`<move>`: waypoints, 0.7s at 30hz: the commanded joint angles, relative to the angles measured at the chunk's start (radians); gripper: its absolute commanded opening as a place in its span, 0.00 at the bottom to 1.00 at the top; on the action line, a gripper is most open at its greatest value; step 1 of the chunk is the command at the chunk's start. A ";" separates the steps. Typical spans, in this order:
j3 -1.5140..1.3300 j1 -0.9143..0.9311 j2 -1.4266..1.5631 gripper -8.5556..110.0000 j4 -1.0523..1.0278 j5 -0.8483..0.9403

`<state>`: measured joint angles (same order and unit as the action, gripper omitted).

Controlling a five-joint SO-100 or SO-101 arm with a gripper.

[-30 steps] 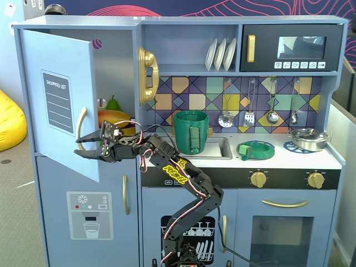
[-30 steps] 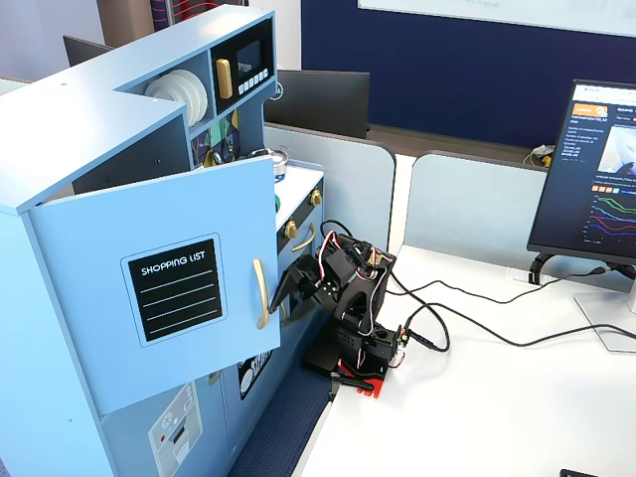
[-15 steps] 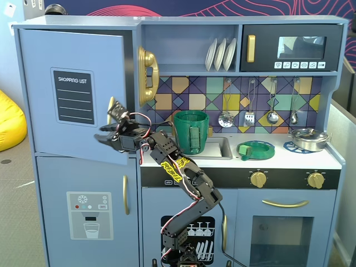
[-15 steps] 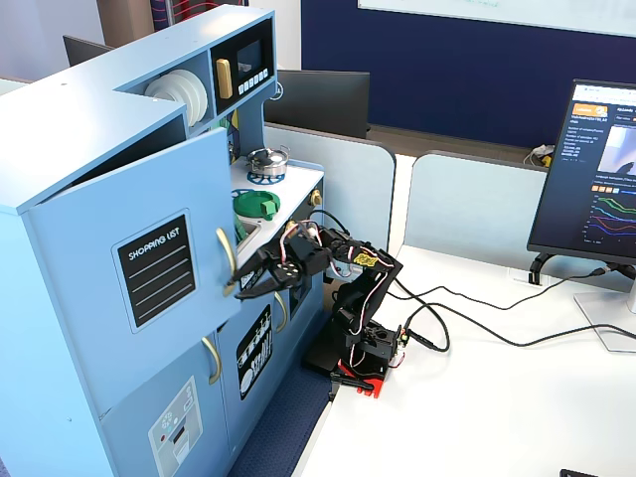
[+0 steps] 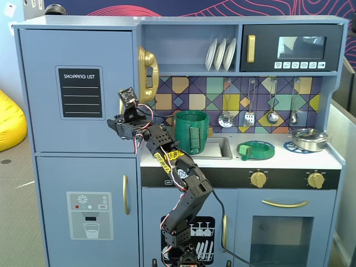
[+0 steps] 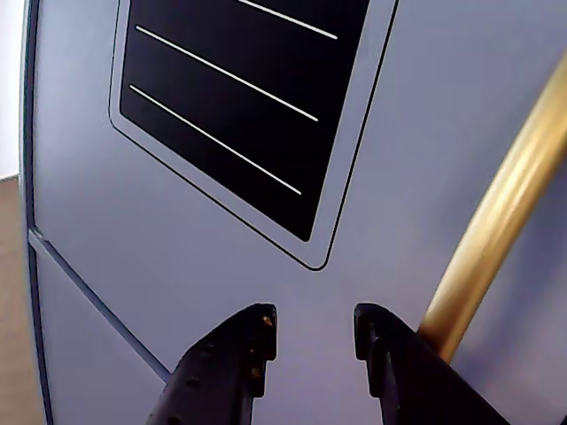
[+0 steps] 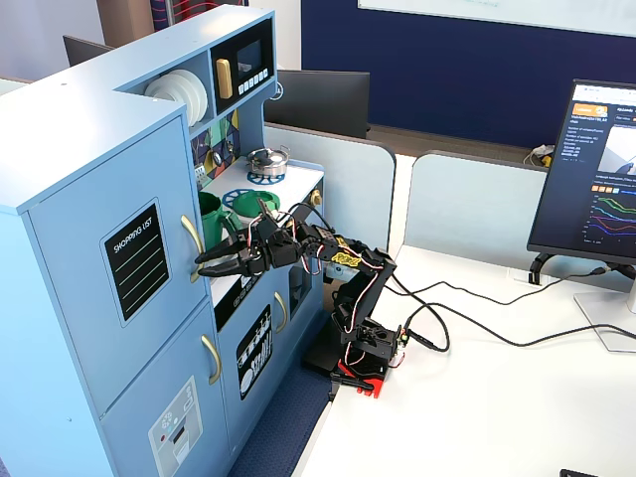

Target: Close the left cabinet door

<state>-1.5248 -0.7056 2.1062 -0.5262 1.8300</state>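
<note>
The left cabinet door [image 5: 78, 55] is light blue with a black "SHOPPING LIST" panel [image 5: 80, 92]. It looks flush with the cabinet front in both fixed views [image 7: 89, 219]. Its curved gold handle [image 7: 191, 241] runs along the right of the wrist view [image 6: 496, 230]. My gripper [image 5: 113, 124] is open and empty. In the wrist view the gripper [image 6: 314, 323] points at the bare door face just below the black panel [image 6: 239, 97], left of the handle. I cannot tell whether the fingertips [image 6: 261, 320] touch the door. The gripper also shows in the side fixed view [image 7: 206, 263].
Below is the blue door with the dispenser graphic [image 5: 89, 214]. A green mug [image 5: 191, 130] stands by the sink behind my arm. A gold toy phone [image 5: 147, 72] hangs beside the door. My arm's base [image 7: 363, 348] sits on a white table with cables [image 7: 477, 318] and a monitor [image 7: 586, 169].
</note>
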 commanded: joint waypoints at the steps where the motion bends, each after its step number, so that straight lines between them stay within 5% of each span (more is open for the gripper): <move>1: 0.044 0.014 0.032 0.07 0.011 -0.009; 9: -0.235 0.028 0.362 0.07 -0.213 0.006; 21: -0.836 0.520 0.729 0.07 -0.492 -0.118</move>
<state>-2.2304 -0.3068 2.7458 -0.9603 1.7319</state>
